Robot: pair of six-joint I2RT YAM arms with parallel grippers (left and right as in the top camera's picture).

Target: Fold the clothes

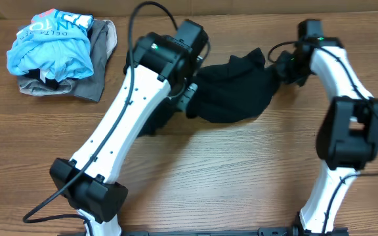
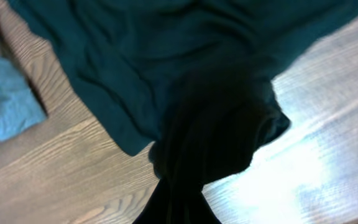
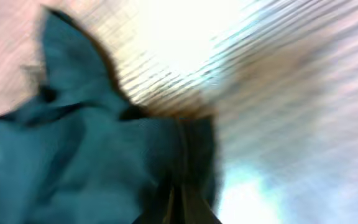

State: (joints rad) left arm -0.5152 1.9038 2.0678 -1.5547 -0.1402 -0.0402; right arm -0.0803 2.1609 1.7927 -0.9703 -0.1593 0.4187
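Observation:
The clothes (image 1: 235,92) are one black garment, bunched and stretched in the air between my two grippers at the back middle of the table. My left gripper (image 1: 190,99) is shut on its left end. In the left wrist view the dark fabric (image 2: 166,74) narrows into a twisted neck that runs down into the jaws and covers the fingers. My right gripper (image 1: 282,67) is shut on the right end. The right wrist view is blurred, and there the cloth (image 3: 92,162) gathers to a pinch at the bottom middle.
A light blue printed shirt (image 1: 51,42) lies crumpled on a grey-tan garment (image 1: 102,62) at the back left corner; its blue edge (image 2: 5,106) shows in the left wrist view. The wooden table (image 1: 241,170) stretches in front of the black garment between both arms.

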